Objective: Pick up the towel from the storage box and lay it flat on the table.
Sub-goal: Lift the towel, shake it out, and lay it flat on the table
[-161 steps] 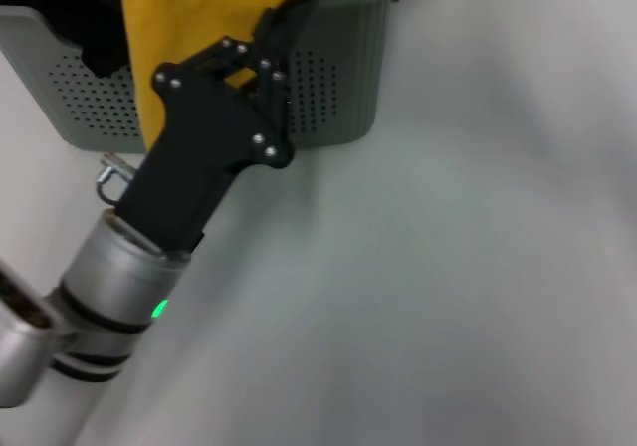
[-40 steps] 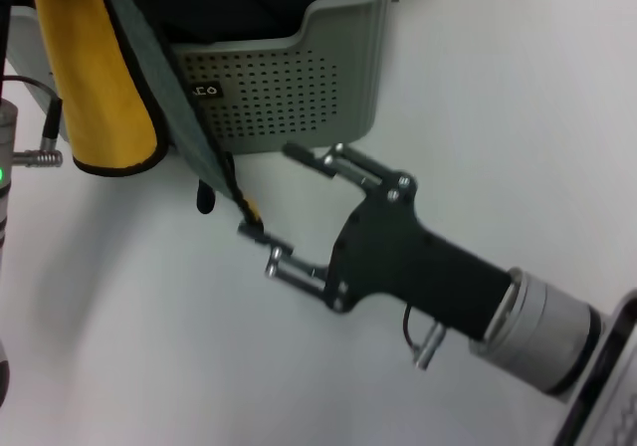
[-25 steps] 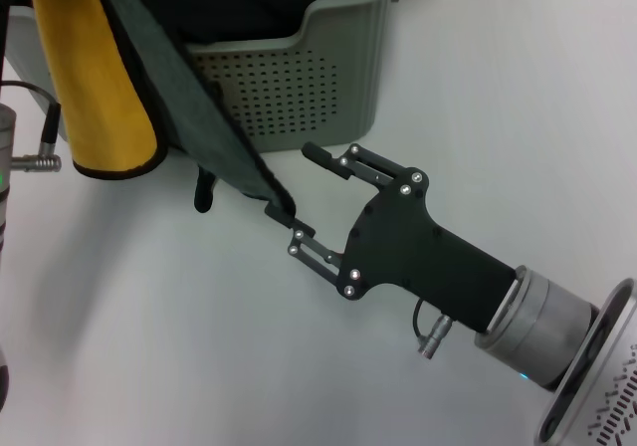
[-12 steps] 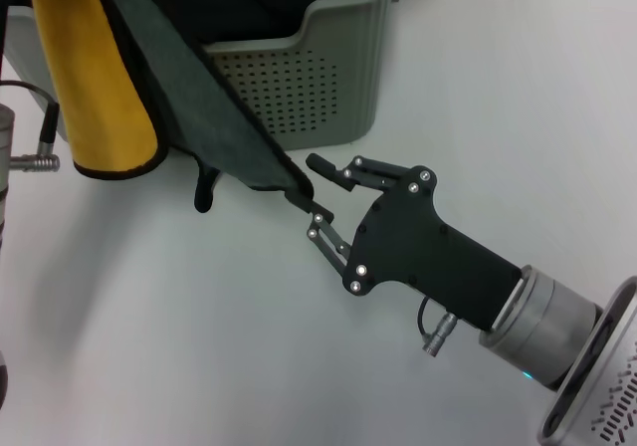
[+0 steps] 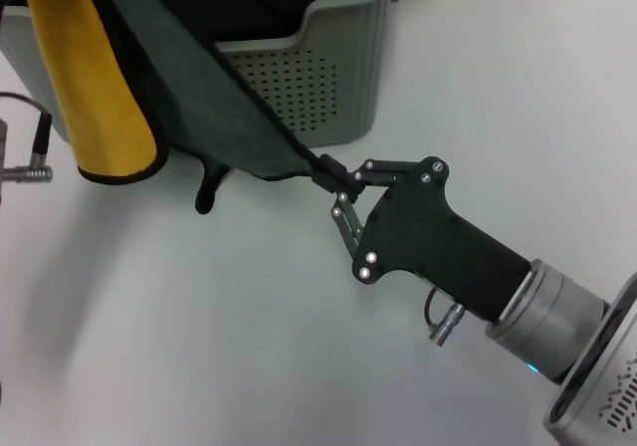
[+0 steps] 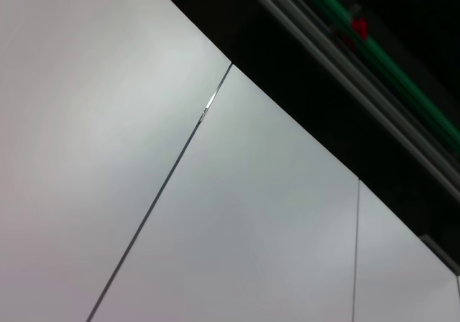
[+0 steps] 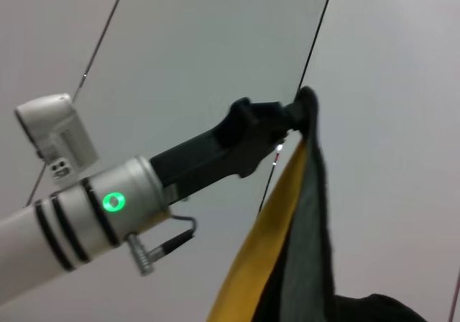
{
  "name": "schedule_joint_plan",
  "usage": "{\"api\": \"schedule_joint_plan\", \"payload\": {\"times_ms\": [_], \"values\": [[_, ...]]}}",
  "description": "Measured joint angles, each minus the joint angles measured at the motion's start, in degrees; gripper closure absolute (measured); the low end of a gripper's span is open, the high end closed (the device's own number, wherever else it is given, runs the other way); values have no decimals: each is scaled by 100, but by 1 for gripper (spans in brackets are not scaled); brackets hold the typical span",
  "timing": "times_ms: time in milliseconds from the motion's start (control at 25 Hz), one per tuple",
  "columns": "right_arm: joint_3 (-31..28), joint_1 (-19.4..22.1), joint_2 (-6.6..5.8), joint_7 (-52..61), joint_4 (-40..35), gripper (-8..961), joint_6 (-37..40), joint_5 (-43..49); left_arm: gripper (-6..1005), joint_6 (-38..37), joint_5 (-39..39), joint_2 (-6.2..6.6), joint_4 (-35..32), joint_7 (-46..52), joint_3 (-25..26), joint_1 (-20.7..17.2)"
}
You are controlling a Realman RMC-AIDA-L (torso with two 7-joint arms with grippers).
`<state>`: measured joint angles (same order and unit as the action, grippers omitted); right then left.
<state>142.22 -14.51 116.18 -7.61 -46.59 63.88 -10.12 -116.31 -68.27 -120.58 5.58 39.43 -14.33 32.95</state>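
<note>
Towel held up by both pincers, over the tabletop point(image 5: 478, 98).

Your right pincer point(image 5: 336, 179), mid-frame, pinched the towel's point(image 5: 189, 88) dark lower corner; your left pincer point(image 7: 293, 115) gripped its top corner. It hung before the storage box point(image 5: 318, 78), upper left.

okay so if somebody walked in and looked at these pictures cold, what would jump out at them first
Probably the towel, yellow on one face and dark grey-green on the other, stretched in the air in front of the storage box. The right gripper is shut on its lower corner above the table, while the left gripper holds its top corner high.
</note>
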Motion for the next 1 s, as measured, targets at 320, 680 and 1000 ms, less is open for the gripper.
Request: {"api": "schedule_joint_plan", "payload": {"times_ms": [320,680,1000], "values": [[-238,1,-431,387,-1122,948,-899,204,908,-6,-627,41,-511,572,-377,-572],[-1211,186,-1557,3590,-4331,947,-3362,2867,904,-11,-723,45,-2676,2829,-1721,-1683],[-2090,930,-1886,7665,-5474,946,-2526,6120,899,-36,-49,46,-4985,4390,-3430,-3086]]}}
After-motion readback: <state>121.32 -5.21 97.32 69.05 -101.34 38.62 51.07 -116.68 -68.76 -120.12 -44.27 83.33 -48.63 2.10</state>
